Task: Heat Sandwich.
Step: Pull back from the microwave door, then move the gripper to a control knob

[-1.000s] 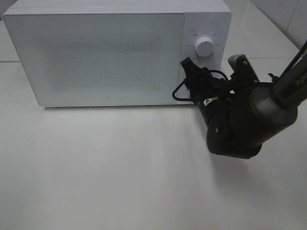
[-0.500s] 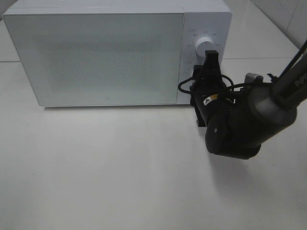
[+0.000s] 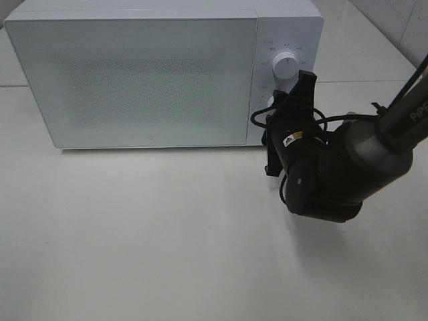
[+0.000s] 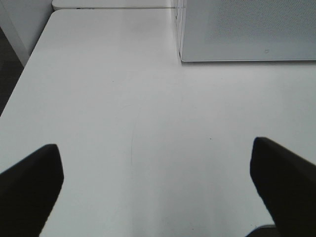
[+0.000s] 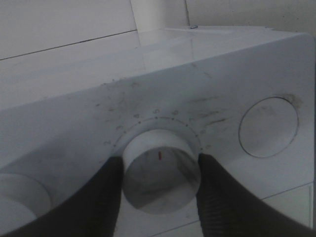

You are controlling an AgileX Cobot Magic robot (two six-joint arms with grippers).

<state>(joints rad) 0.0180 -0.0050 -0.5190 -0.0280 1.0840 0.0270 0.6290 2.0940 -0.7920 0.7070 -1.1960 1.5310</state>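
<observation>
The white microwave stands at the back of the table with its door closed. The sandwich is hidden from every view. My right gripper is at the control panel, shut on the lower knob, with one dark finger pressed on each side of it. From above, only a sliver of that knob shows beside the rolled wrist. The upper knob is free. My left gripper hangs open over bare table, left of the microwave's corner, with nothing between its fingers.
In the right wrist view, a round recessed button sits on the panel beside the held knob, and the other knob sits on the opposite side. The right arm fills the space in front of the panel. The white table stretches forward.
The right wrist has rolled at the panel: its fingers went from side by side to one above the other, around the lower knob. The left gripper shows no change.
</observation>
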